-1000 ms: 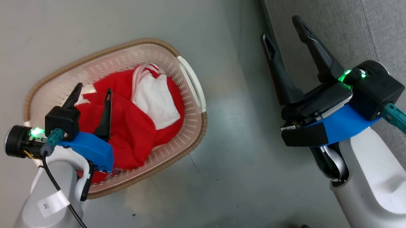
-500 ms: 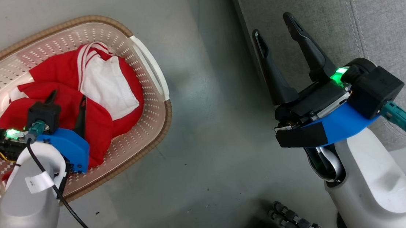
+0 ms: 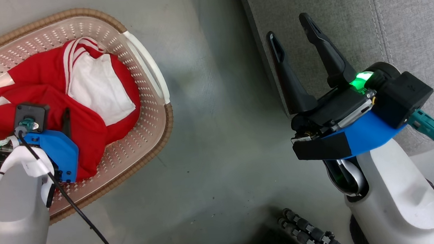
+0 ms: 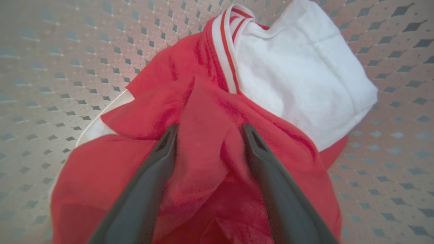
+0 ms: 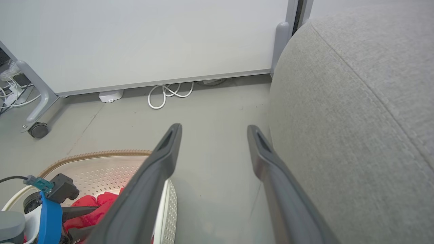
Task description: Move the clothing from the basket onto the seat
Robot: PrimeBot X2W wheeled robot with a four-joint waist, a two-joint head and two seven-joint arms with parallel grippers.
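The clothing is a crumpled red heap with a white panel and striped trim, lying in the cream perforated basket on the floor at the left. My left gripper is down inside the basket, open. Its two dark fingers press into the fabric on either side of a raised red fold. My right gripper hangs open and holds nothing, above the floor right beside the edge of the grey seat. In the right wrist view the seat curves up on the right and the basket lies at the lower left.
Grey floor separates the basket from the seat. A pale wall panel stands beyond, with a coiled white cable at its foot and a caster at the left. A black ribbed hose lies near my base.
The head camera has shifted, sliding the whole picture left. My left gripper has sunk lower into the basket and tipped steeper onto the red cloth. The right gripper has moved slightly lower.
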